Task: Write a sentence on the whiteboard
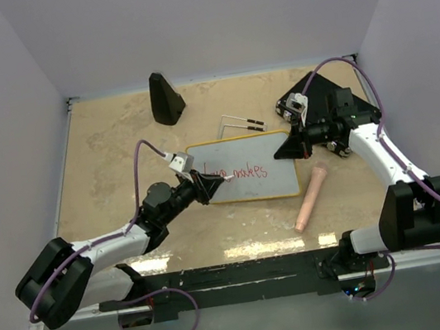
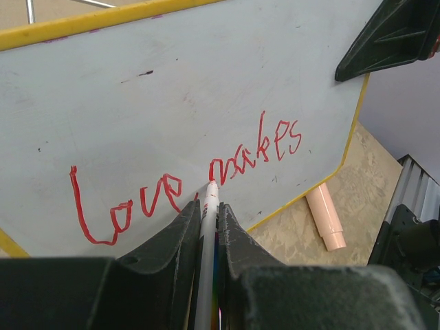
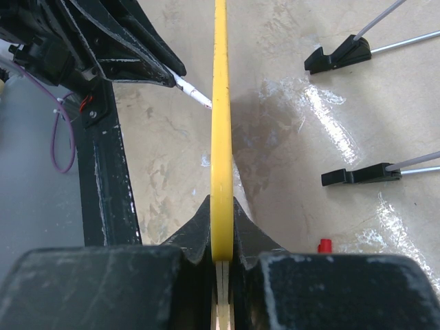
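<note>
The whiteboard point(image 1: 277, 179) is held up at a tilt over the table, a white board with a yellow rim point(image 3: 221, 103). The sentence point(image 1: 238, 172) on it reads "Love makes" point(image 2: 185, 185) in red. My left gripper point(image 1: 207, 187) point(image 2: 207, 210) is shut on a white marker point(image 2: 205, 247). The marker's red tip point(image 2: 212, 184) touches the board just below the start of "makes". My right gripper point(image 1: 291, 147) point(image 3: 221, 203) is shut on the board's right edge, one finger on each face. It also shows at the top right of the left wrist view as the right gripper point(image 2: 392, 34).
A long pink cylinder lies on the table off the board's right front corner. Two thin metal rods with black ends point(image 1: 242, 122) point(image 3: 337, 58) lie behind the board. A black cone-shaped block point(image 1: 165, 98) stands at the back left. A small red piece point(image 3: 324, 245) lies near the right gripper.
</note>
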Tool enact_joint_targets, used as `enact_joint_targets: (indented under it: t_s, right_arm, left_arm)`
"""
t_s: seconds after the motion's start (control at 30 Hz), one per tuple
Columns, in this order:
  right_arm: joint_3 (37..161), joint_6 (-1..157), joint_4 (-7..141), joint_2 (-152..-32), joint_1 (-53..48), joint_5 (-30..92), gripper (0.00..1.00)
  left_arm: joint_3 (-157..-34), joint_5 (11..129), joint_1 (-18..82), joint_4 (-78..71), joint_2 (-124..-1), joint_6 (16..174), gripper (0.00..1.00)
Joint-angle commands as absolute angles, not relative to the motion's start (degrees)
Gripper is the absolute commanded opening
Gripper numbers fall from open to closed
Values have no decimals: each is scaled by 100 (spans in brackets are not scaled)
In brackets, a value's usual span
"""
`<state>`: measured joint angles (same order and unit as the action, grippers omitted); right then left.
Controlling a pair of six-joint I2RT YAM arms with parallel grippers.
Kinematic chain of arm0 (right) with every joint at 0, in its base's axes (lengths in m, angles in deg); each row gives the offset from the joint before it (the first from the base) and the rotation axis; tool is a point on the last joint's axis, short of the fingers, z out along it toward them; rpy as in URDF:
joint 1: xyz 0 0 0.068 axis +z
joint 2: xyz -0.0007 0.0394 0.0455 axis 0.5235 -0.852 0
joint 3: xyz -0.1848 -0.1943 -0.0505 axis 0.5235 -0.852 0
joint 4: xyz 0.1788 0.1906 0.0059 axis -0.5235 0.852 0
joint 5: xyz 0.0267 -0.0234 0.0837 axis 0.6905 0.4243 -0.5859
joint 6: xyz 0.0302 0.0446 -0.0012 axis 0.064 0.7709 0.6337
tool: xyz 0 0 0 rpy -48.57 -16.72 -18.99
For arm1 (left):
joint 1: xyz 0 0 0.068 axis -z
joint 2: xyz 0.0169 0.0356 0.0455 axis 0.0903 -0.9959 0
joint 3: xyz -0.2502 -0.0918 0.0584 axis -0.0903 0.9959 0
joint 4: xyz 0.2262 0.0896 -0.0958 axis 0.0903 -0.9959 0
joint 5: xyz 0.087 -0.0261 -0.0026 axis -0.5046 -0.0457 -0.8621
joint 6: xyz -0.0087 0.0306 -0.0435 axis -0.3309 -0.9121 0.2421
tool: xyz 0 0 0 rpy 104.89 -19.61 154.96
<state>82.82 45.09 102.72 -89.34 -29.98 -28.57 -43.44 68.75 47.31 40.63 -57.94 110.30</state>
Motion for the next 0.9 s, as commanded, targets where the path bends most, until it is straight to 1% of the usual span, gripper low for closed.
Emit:
enact_joint_targets:
  t_s: [0.0,0.87]
  right_arm:
    - [8374,4557,10075,-8775,-2955,-3316,0]
    - [8347,4575,10048,-8731,-2928,-3263,0]
  left_arm:
    - [-4536,6867,4719,4420,-5859,10903,0]
    - [-4580,6682,4710,4315,-5692,10815,0]
